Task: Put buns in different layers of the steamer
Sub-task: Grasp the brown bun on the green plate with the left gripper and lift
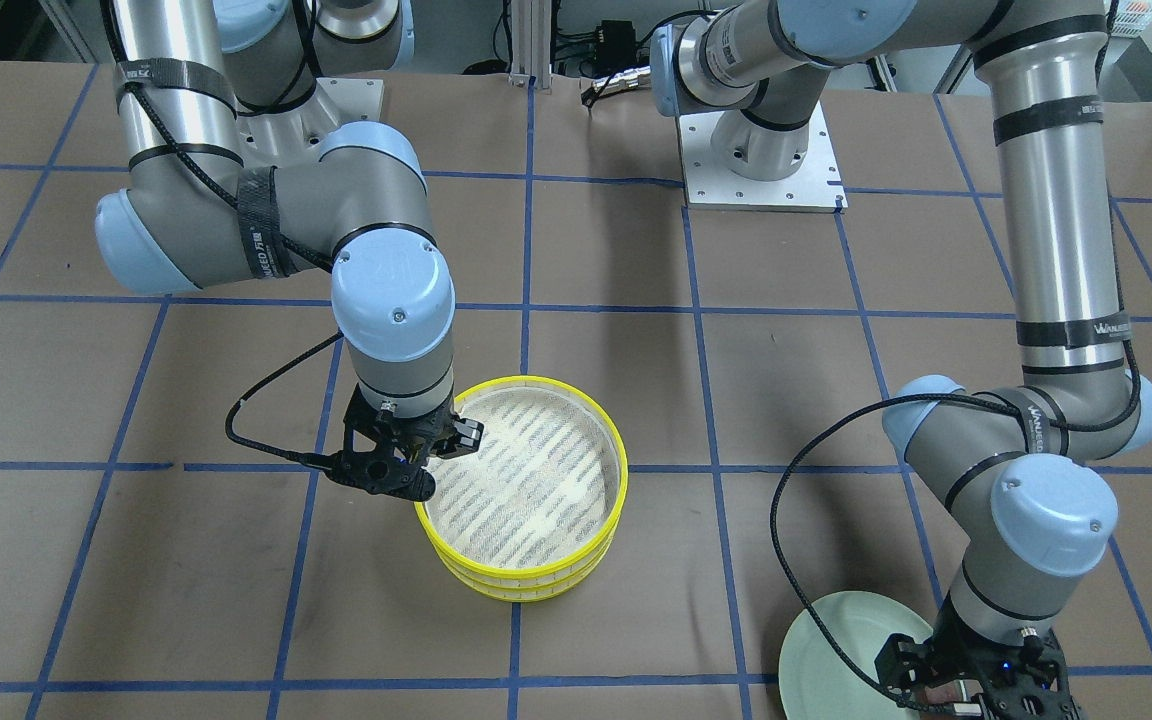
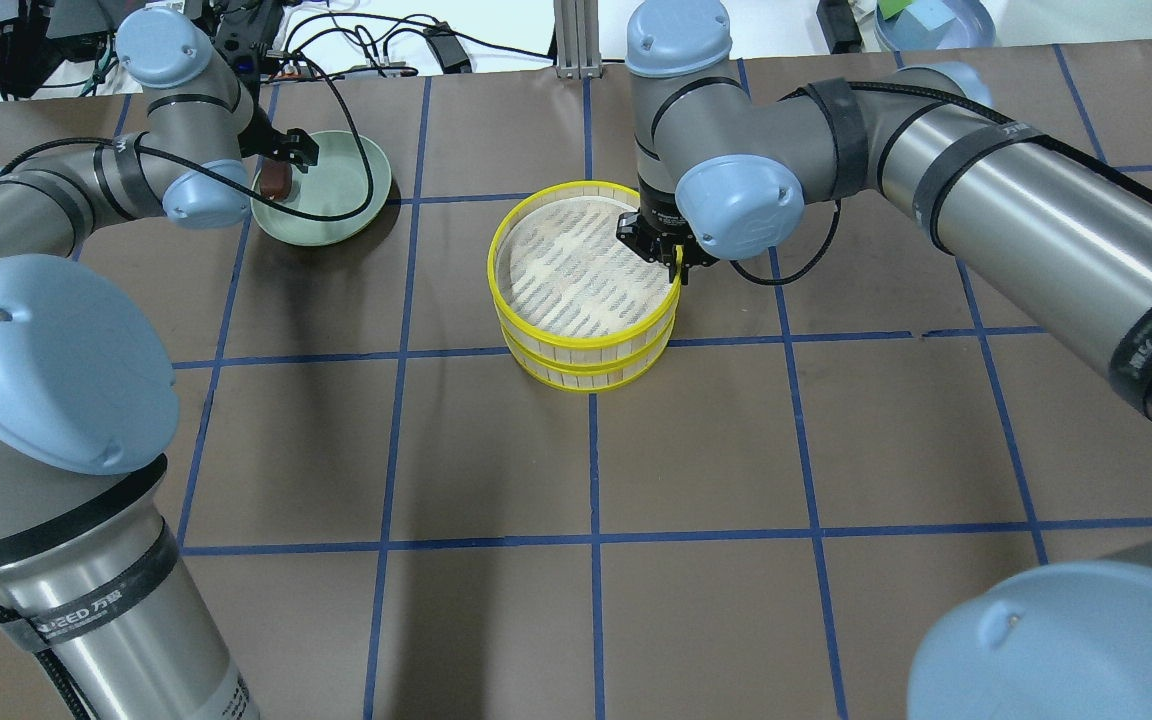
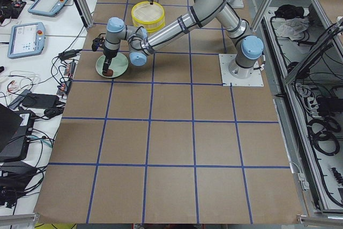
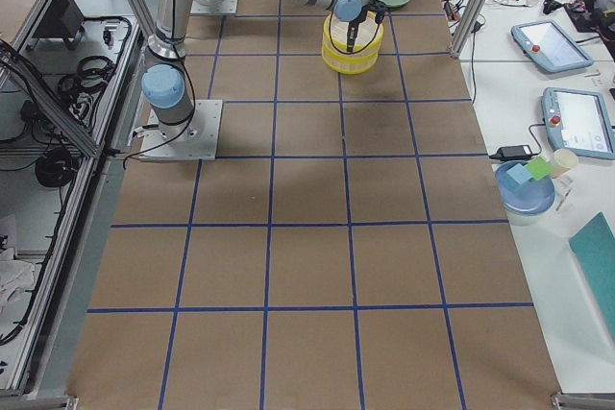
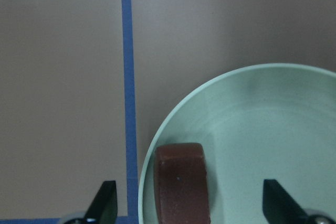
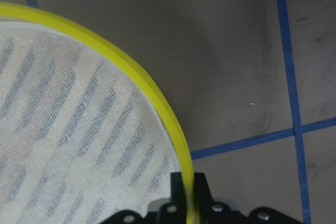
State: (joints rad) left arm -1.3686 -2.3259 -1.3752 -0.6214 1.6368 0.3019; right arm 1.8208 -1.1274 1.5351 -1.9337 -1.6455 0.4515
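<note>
The steamer (image 2: pixel 586 338) is two stacked yellow-rimmed trays with a whitish mesh liner, at mid table; it also shows in the front view (image 1: pixel 536 383). Its top tray holds nothing. My right gripper (image 2: pixel 678 265) is shut on the top tray's rim (image 6: pixel 157 103), one finger inside and one outside. The dark reddish-brown bun (image 5: pixel 179 182) lies on the pale green plate (image 5: pixel 262 119). My left gripper (image 5: pixel 189 200) is open and straddles that bun; the fingers (image 5: pixel 105 203) stand apart from it. The pale cream-white bun is hidden or out of view.
The green plate (image 2: pixel 336 190) sits at the far left of the table, about one grid square from the steamer. Blue tape lines cross the brown table. A blue bowl (image 4: pixel 524 184) and tablets lie on a side table beyond the table's far edge.
</note>
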